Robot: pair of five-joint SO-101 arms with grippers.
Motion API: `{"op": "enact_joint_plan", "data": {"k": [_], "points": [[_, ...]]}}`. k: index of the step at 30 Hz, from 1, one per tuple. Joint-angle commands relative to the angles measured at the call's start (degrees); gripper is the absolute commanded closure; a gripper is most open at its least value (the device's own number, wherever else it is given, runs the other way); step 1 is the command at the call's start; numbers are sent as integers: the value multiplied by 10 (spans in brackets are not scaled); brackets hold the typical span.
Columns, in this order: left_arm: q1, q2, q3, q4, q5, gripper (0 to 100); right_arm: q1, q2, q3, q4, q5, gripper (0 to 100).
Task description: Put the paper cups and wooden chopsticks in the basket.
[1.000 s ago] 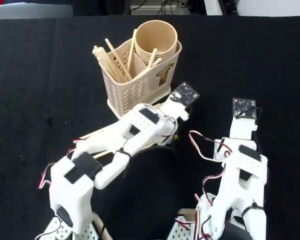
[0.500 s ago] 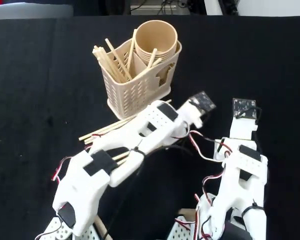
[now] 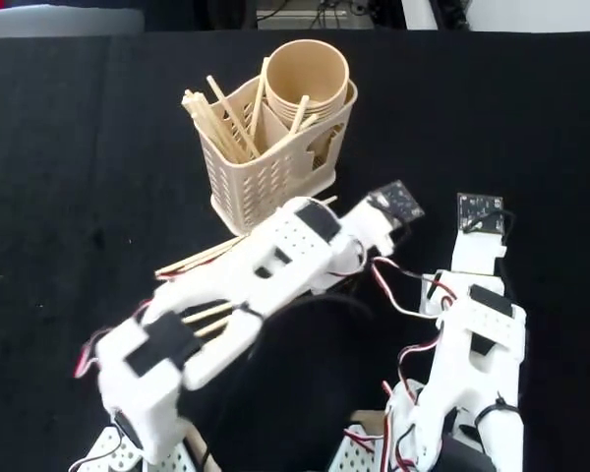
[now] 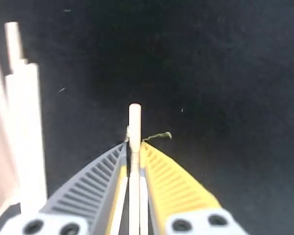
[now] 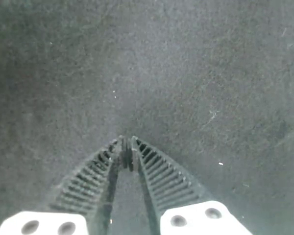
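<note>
From high up, the basket (image 3: 265, 182) holds the paper cups (image 3: 310, 69) and some chopsticks (image 3: 221, 118). Loose chopsticks (image 3: 192, 261) lie on the bench (image 3: 79, 147) under the left arm, which hides its grip. The left wrist view shows it: the left tool (image 4: 134, 147) is pinched tight on one chopstick (image 4: 134, 120) near its end. Light, thin and stiff, it may swing; nearer the middle seems safer. In the right wrist view the right tool (image 5: 126, 152) is closed, empty.

surface (image 3: 79, 147): matt black cloth | basket (image 3: 265, 182): smooth cream plastic | chopsticks (image 4: 134, 117): bare pale wood | paper cups (image 3: 310, 69): matt paper
</note>
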Motion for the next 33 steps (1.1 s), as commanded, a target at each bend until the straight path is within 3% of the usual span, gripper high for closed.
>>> {"op": "enact_joint_plan", "data": {"k": [1,10,15,20,25,33], "points": [[-3,-140,67,-8,-4,971,8,0,-34,-3,-4,976],[-11,-395,214,-48,-4,971,8,0,-34,-3,-4,976],[-71,-577,224,-58,-3,971,8,0,-34,-3,-4,976],[-139,-723,205,-233,14,971,8,0,-34,-3,-4,976],[-171,-715,179,-456,11,971,8,3,-31,-11,-4,976],[-233,-589,65,-492,43,971,8,3,-31,-12,-4,976]]}}
